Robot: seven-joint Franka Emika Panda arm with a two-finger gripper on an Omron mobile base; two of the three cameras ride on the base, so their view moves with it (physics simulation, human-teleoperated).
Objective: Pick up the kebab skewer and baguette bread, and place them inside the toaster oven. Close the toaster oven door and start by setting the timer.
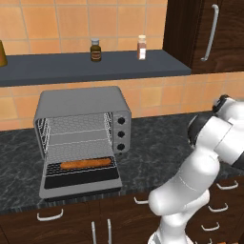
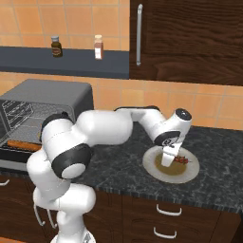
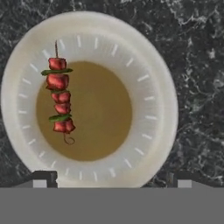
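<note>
The kebab skewer point(image 3: 59, 98), red chunks with green bits on a thin stick, lies on the back half of a white plate point(image 3: 161, 109) with a brown centre. My gripper point(image 3: 111, 178) hangs open right above this plate, its fingertips point(image 3: 43, 177) wide apart with nothing between them. From the right base view the gripper point(image 2: 167, 161) points down at the plate point(image 2: 152, 171), just left of the skewer point(image 2: 181, 160). The toaster oven point(image 1: 81, 107) stands on the counter with its door point(image 1: 81, 180) folded down. The baguette bread point(image 1: 86, 163) lies crosswise at the oven's mouth.
Three black knobs point(image 1: 120, 133) run down the oven's right side. Two small bottles point(image 1: 96, 50) stand on the dark shelf above. A tall dark cabinet point(image 2: 185, 38) with a bar handle hangs over the plate. Drawers with white handles sit under the black marbled counter point(image 1: 157, 143).
</note>
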